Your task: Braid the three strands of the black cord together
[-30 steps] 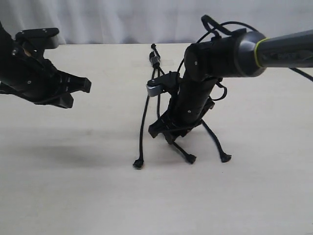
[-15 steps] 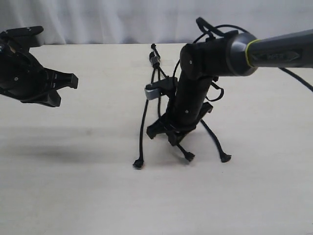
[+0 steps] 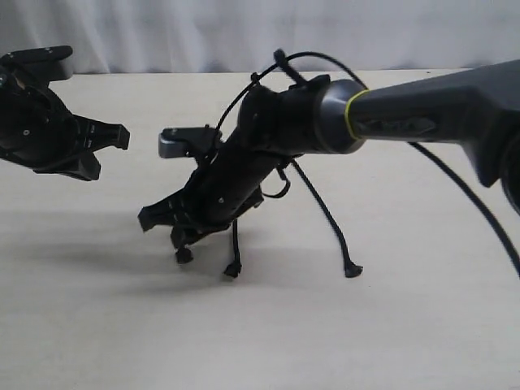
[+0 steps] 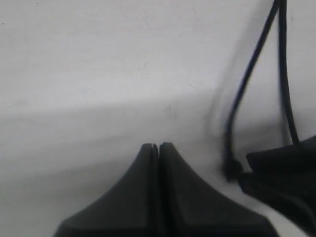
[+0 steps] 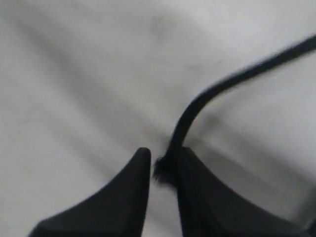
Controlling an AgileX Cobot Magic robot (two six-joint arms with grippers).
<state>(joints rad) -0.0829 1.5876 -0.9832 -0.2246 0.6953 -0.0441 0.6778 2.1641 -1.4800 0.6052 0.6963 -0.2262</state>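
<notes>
The black cord lies on the pale table; its bound end is mostly hidden behind my right arm. My right gripper is left of centre, shut on one strand near its frayed tip, just above the table. A second strand hangs straight down beside it and ends in a knotted tip. The third strand runs off to the right. My left gripper hovers shut and empty at the far left. Two thin strands show in the left wrist view.
A smooth black robot cable loops from the right arm across the table's right side. A pale curtain hangs behind the table's back edge. The left arm casts a shadow on the table's left part.
My right gripper has swung left with its strand, carrying the tip from right of the middle strand to left of it. The left gripper drew back left, then held still.
</notes>
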